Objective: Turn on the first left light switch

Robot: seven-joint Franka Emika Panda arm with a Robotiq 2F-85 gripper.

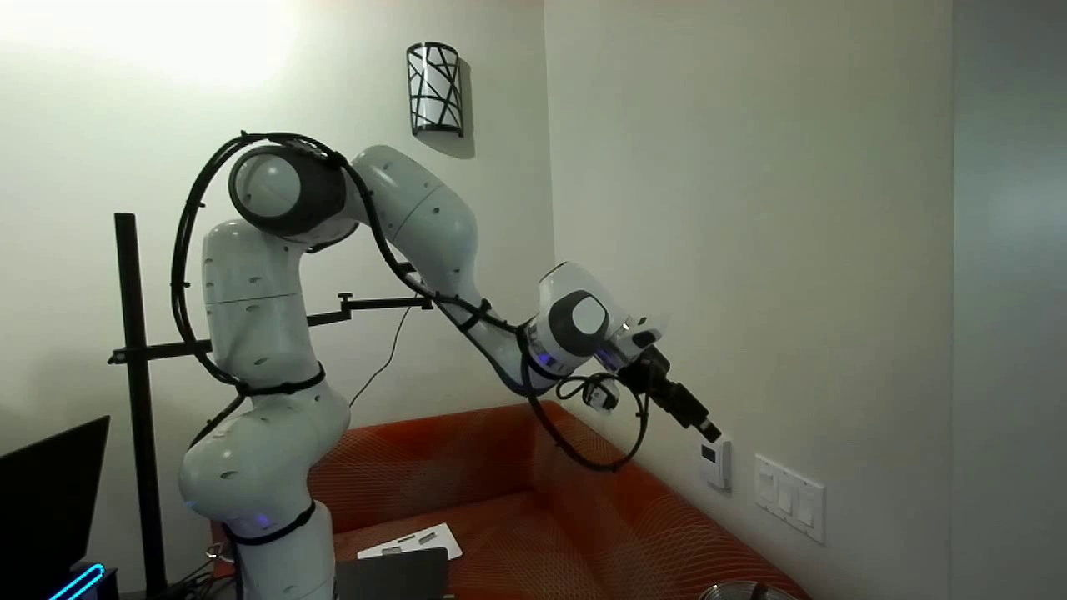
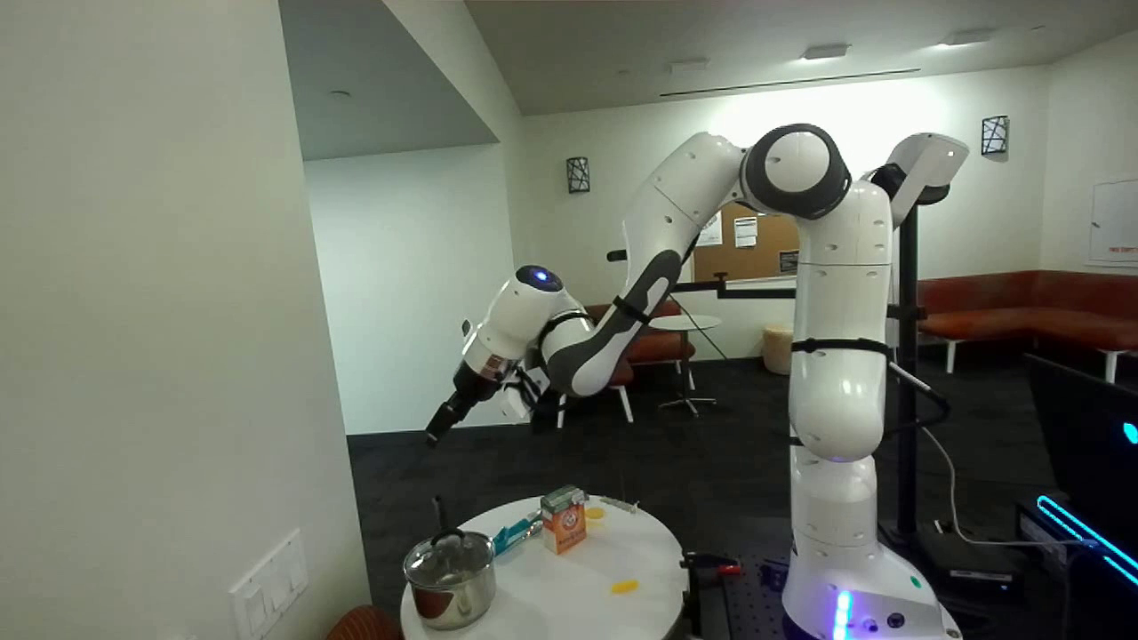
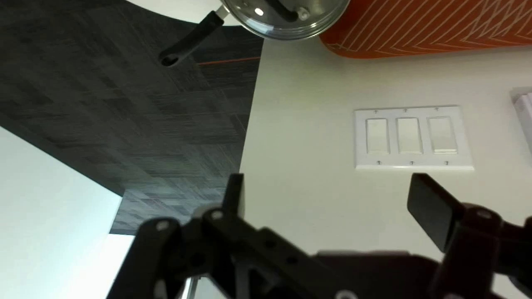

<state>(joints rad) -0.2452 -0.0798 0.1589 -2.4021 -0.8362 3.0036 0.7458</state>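
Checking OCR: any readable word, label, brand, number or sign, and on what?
No text legible.
Orange rectangular cardboard box: lettering too small.
White rectangular wall panel: red lettering blurred.
White paper sheets on brown corkboard: too small.
White rectangular wall unit: dark display unreadable.

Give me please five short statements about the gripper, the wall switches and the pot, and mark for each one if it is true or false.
1. The switch plate has three switches. True.
2. The gripper is open. True.
3. The gripper presses a switch. False: it is apart from the switch plate.
4. The pot is covered with a transparent lid. True.
5. The pot stands on the floor. False: it stands on the round table.
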